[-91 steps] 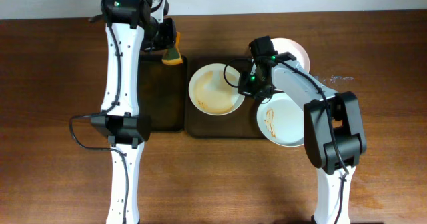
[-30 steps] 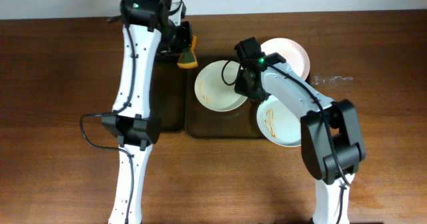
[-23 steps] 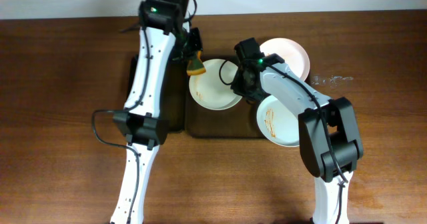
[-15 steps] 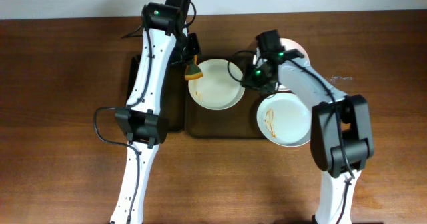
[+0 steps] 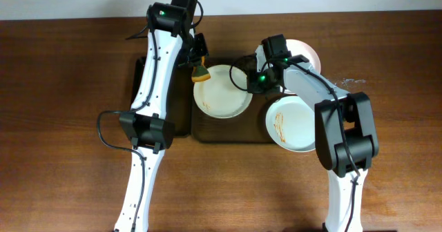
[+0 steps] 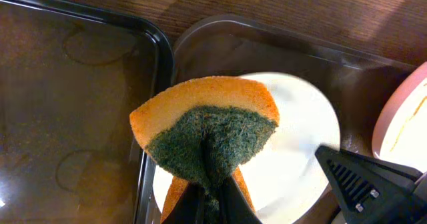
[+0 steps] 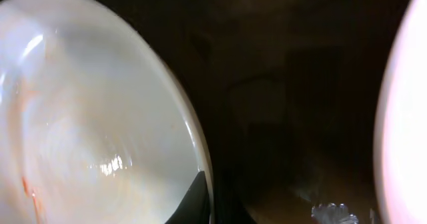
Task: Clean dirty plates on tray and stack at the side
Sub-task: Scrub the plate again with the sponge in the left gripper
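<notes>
Though mostly white, smeared orange across plate (image 5: 221,92); nipped at rim by right fingers (image 7: 199,204); orange-green sponge (image 6: 207,127) pinched in left fingers (image 6: 190,207).

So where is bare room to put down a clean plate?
Bare: the dark left tray, and the brown wooden table left of it and along the front. Crowded: the dark right tray, with the white round plate, the stained white plate, the left gripper and the right gripper.
</notes>
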{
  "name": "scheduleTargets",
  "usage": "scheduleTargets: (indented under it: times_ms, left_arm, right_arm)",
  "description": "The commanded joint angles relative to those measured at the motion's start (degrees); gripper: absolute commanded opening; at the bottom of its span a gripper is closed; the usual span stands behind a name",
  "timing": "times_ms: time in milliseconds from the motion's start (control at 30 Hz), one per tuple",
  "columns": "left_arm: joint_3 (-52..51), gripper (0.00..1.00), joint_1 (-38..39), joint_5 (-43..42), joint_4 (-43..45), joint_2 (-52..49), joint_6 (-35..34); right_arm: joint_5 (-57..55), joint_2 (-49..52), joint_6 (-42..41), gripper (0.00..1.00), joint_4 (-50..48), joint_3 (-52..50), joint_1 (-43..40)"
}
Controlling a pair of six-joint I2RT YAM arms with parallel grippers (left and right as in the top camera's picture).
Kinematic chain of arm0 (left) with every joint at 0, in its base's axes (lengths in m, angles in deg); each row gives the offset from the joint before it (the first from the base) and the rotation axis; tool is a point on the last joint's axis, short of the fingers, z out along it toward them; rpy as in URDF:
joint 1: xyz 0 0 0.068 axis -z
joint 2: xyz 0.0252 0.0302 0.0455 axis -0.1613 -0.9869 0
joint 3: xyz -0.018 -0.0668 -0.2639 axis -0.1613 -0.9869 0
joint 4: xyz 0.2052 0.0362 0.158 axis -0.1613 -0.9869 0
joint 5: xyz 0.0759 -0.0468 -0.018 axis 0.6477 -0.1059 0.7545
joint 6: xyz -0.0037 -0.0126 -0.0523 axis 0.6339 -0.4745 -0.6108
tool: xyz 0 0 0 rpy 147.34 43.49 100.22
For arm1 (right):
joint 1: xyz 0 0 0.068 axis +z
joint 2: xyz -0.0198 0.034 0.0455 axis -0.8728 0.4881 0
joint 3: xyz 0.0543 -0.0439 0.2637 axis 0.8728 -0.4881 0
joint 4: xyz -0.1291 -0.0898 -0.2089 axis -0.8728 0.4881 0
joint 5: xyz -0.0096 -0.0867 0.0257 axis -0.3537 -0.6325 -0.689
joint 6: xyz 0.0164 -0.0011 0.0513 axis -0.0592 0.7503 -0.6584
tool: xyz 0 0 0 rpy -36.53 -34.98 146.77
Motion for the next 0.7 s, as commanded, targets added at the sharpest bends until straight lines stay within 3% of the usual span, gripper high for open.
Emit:
scheduleTargets:
  times_ms: [0, 200, 467, 667]
  left_arm:
    - [0.17, 0.00, 1.38, 0.59, 0.11, -2.36, -0.52]
    - [0.17, 0.00, 4.37, 2.21, 0.09, -5.46, -3.45]
    - [0.17, 0.00, 6.86, 9.09, 0.81, -10.21, -10.01]
    - [0.17, 0.00, 6.88, 18.82, -0.98, -10.25, -8.81]
  right_arm:
    - [-0.39, 1.25, -2.58, 0.04, -0.15, -0.55, 0.35]
    - [-4.66, 1.25, -10.95, 0.04, 0.90, -0.63, 0.22]
    - [-5.49, 1.25, -12.09, 0.04, 3.08, -0.66, -1.68]
    - [-5.49, 1.25, -12.28, 0.04, 3.08, -0.74, -1.68]
